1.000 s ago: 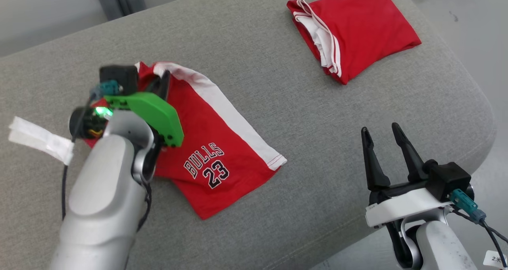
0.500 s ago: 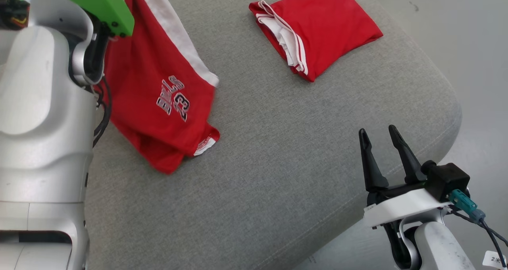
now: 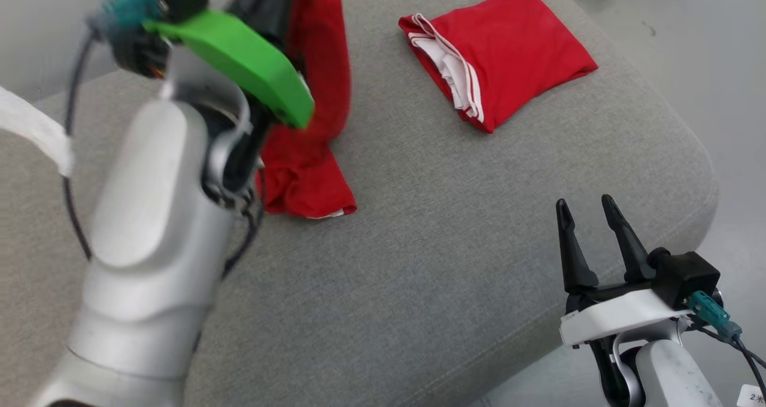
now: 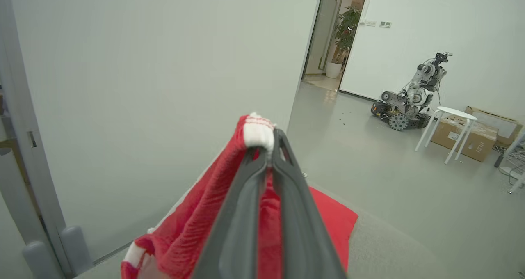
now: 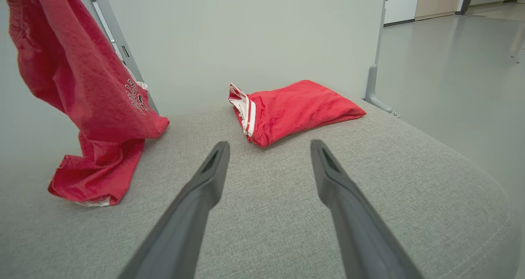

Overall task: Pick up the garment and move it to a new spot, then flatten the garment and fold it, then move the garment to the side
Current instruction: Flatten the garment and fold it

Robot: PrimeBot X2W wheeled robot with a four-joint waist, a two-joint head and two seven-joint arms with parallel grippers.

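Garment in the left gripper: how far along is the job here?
Done: the left gripper is shut on the red garment and holds it raised, lower end bunched on the grey cushion. In hand: carrying it to a new spot. Left: flattening, folding, moving aside. The right gripper is open, holding nothing.

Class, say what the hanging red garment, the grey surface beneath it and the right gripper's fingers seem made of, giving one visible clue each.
Hanging garment: soft mesh knit, probably polyester; pitted weave, limp drape. Grey surface: matte woven upholstery; fine flecked weave. Right gripper fingers: dark matte plastic or rubber; smooth, moulded, no shine.
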